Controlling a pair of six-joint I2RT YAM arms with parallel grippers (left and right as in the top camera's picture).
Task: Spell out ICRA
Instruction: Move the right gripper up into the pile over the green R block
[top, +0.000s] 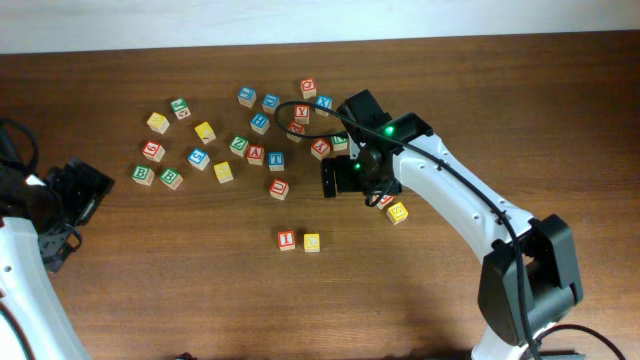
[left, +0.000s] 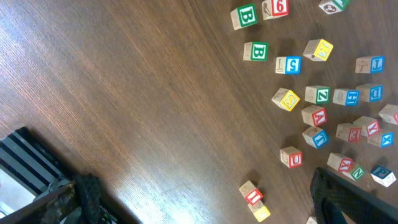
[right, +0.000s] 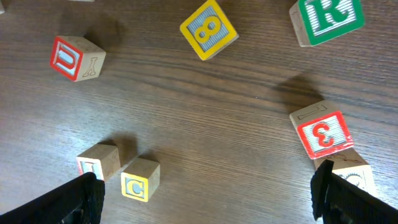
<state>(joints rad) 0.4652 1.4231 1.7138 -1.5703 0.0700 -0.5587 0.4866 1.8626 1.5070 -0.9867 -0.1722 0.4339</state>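
Hand on right arm (right: 208, 198) gapes wide, seemingly empty, near yellow C (right: 140, 179).

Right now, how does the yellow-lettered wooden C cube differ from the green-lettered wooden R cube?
The C cube shows a yellow letter, the R cube a green one. The C cube sits right beside the red I cube; the R cube lies apart, cut by the right wrist view's top edge. Both are small wooden cubes, letter up, and neither is held.
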